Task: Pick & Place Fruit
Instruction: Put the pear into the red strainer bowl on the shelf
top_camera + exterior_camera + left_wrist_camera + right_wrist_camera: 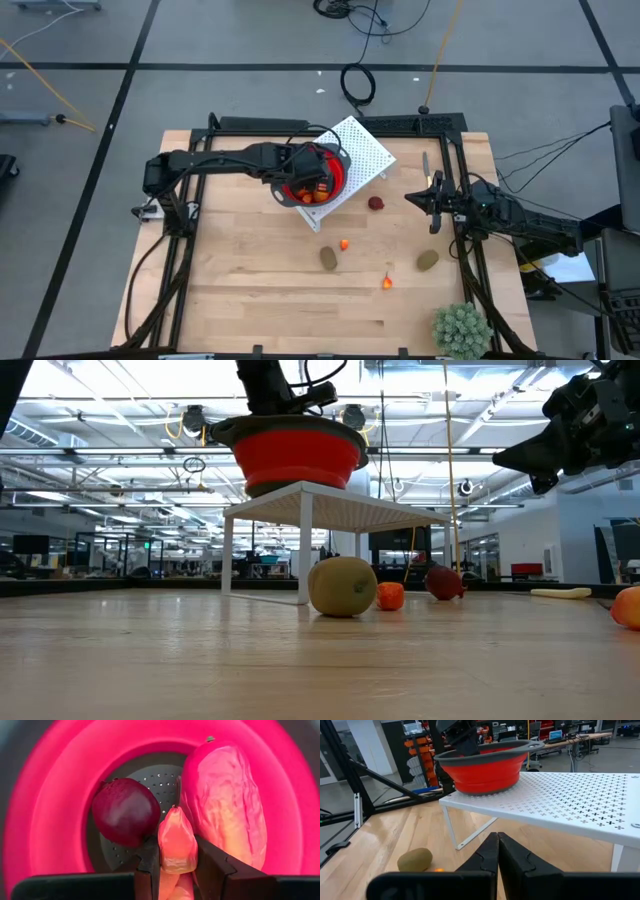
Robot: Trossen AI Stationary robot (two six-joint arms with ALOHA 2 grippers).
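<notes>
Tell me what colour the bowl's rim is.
Grey, over a red bowl; clearest in the right wrist view.

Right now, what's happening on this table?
The left gripper is inside the red bowl on the white rack, part open around a small orange piece beside a dark red ball. The right gripper waits shut at the table's right side. More fruit lies on the table.

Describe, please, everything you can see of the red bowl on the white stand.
The bowl is round, red-walled with a dark grey rim, plastic or rubber by its look. It sits upright at one edge of the white perforated stand, raised above the table. Its floor is a perforated grey disc. Inside lie a dark red ball and a long red-orange piece. The left pincer reaches inside, part open around a small orange piece.
</notes>
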